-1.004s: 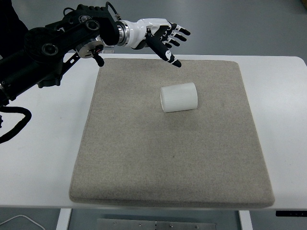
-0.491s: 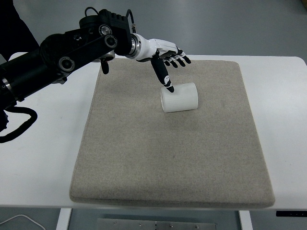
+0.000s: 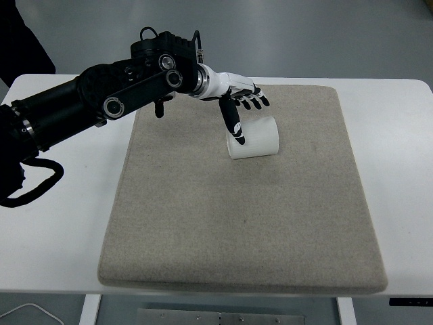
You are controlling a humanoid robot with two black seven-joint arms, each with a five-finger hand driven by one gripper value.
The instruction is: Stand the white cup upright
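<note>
Reaching in from the left edge, the left hand (image 3: pixel 238 101) hangs over the white cup (image 3: pixel 254 137), which lies on its side on the grey mat (image 3: pixel 203 217), a little beyond the mat's middle, open end apparently toward the left, though the view is too soft to be sure. Fingers (image 3: pixel 257 102) are spread and curve over the cup's upper side, holding nothing; the thumb (image 3: pixel 235 125) points down across the cup's left end, at or just off its face. Contact cannot be confirmed from this angle. Spread reads as a pre-grasp: thumb on one side, fingers on the other, so the cup's body can be pinched across and tipped up. Cup not yet lifted or turned; task at its approach stage. Mat likely keeps the cup from rolling away under a nudge. White bench (image 3: pixel 399 156) carries the mat. Right arm not seen.
</note>
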